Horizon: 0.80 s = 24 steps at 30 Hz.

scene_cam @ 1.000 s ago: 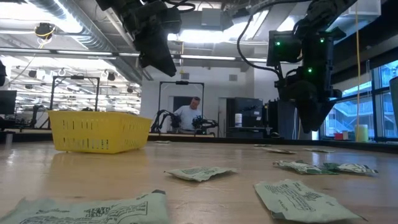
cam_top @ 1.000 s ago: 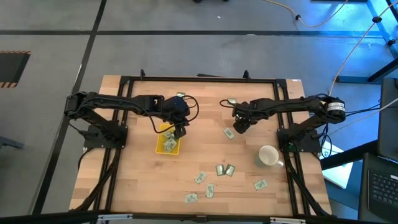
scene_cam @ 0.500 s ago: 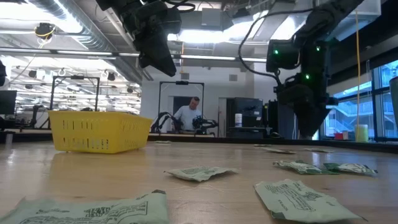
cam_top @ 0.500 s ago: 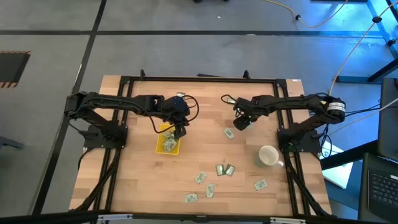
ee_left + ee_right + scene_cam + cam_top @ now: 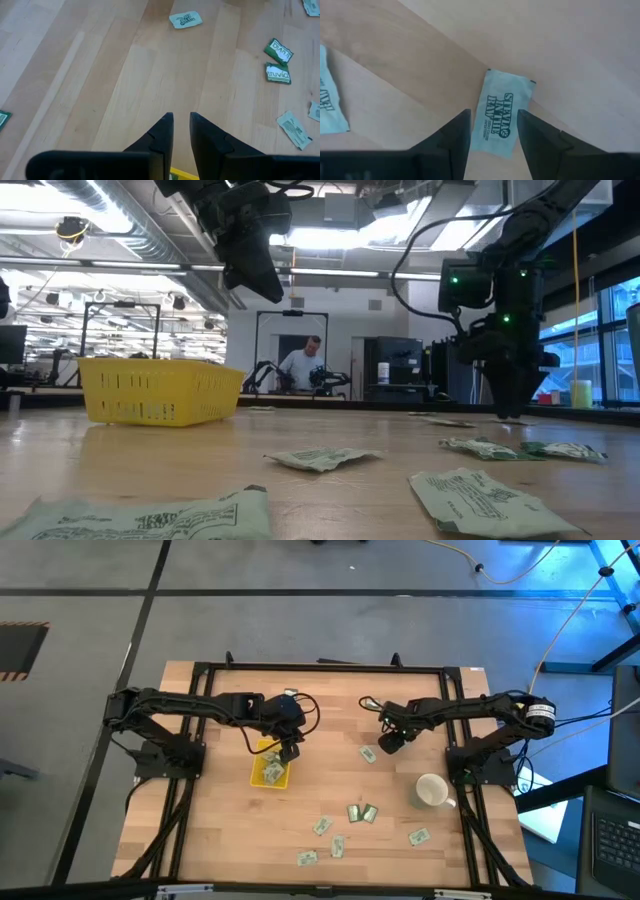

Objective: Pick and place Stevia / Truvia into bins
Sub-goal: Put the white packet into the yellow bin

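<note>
Wooden bench (image 5: pixel 220 830), right gripper (image 5: pixel 492 131) jaws apart straddling a flimsy, light Stevia sachet (image 5: pixel 501 114): pinch its long edges; left gripper (image 5: pixel 181 131) jaws nearly together, empty.

The left gripper (image 5: pixel 289 753) hides part of the yellow tray (image 5: pixel 258 776); its sachets blur together.

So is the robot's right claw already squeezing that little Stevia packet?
No: in the right wrist view, the right gripper has its fingers apart on either side of the Stevia packet, which lies flat on the table.
</note>
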Each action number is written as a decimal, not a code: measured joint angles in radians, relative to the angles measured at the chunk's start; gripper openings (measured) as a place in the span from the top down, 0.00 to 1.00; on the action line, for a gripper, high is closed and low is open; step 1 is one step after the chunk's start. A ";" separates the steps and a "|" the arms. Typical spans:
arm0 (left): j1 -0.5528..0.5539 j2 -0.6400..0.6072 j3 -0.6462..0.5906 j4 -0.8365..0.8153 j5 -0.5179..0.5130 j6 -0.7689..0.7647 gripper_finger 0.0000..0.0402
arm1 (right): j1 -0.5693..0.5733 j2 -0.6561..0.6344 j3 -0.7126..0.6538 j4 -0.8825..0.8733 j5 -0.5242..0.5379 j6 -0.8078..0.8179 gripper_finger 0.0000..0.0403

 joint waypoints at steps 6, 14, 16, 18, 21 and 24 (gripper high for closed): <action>0.000 0.000 0.000 0.000 0.000 0.000 0.86 | 0.000 0.000 -0.001 0.000 0.000 0.001 0.60; 0.000 0.000 0.000 0.000 -0.003 -0.001 0.87 | 0.000 0.000 -0.001 0.000 -0.007 0.003 0.60; 0.000 0.000 0.000 0.000 -0.004 -0.001 0.87 | 0.000 0.000 -0.001 0.000 -0.008 0.012 0.60; 0.000 0.000 0.000 0.000 -0.004 -0.001 0.87 | 0.000 0.000 -0.001 0.000 -0.015 0.023 0.60; 0.000 0.000 0.000 0.000 -0.004 -0.001 0.87 | 0.000 0.000 -0.001 0.000 -0.026 0.024 0.61; 0.000 0.000 0.000 0.000 -0.004 -0.001 0.87 | 0.000 0.001 -0.001 0.000 -0.026 0.025 0.64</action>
